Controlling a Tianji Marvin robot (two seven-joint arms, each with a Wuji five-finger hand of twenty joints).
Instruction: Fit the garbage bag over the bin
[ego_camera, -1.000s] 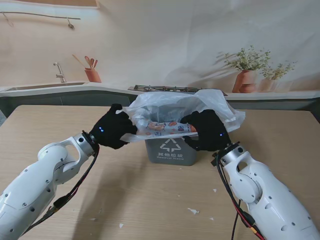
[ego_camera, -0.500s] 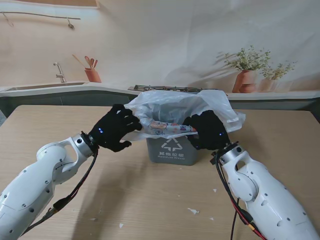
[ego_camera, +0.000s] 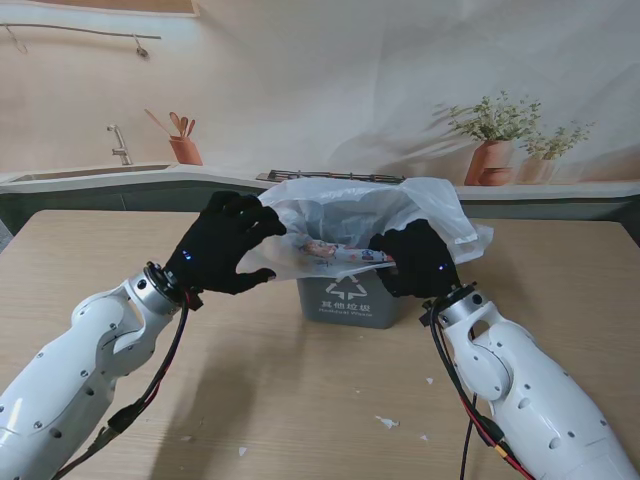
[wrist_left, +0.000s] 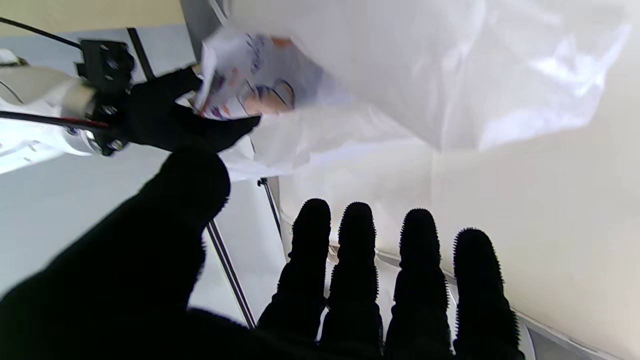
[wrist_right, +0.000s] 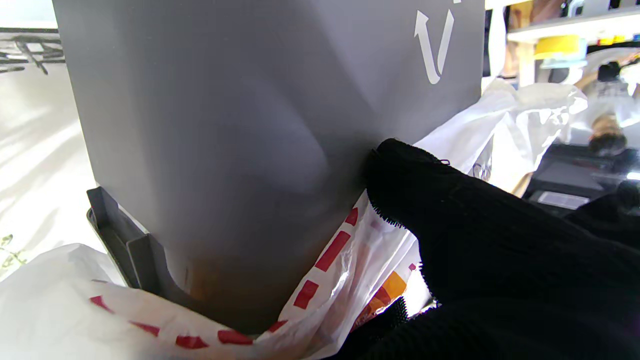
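Stand view: grey bin (ego_camera: 345, 297) stands upright mid-table, long axis vertical, recycling mark on the face toward me. Garbage bag (ego_camera: 370, 215) is translucent white with red/orange print along its near hem; it billows over the bin's mouth, opening upward, hem draped across the bin's top front edge. The bag's far side puffs up and spills past the bin's right rim. Left hand (ego_camera: 222, 245) sits just left of the bin at rim height, fingers spread wide, fingertips touching the bag's left edge; no closed pinch visible. Right hand (ego_camera: 420, 262) is at the bin's right front corner, fingers curled on the bag hem. Wooden table (ego_camera: 300, 400) has open room on every side of the bin; a few white scraps (ego_camera: 386, 422) lie nearer to me than the bin.

Left wrist view: four fingers (wrist_left: 357, 260) straight and apart, thumb separate, nothing between them. Bag (wrist_left: 400, 75) hangs beyond the fingertips, not gripped. The other hand (wrist_left: 170, 120) shows pinching the printed hem.

Right wrist view: thumb (wrist_right: 415, 190) presses bag film (wrist_right: 345, 280) against the bin's grey wall (wrist_right: 250, 125). Red dashed print runs along the hem, which is bunched around the bin's rim flange (wrist_right: 120, 235).
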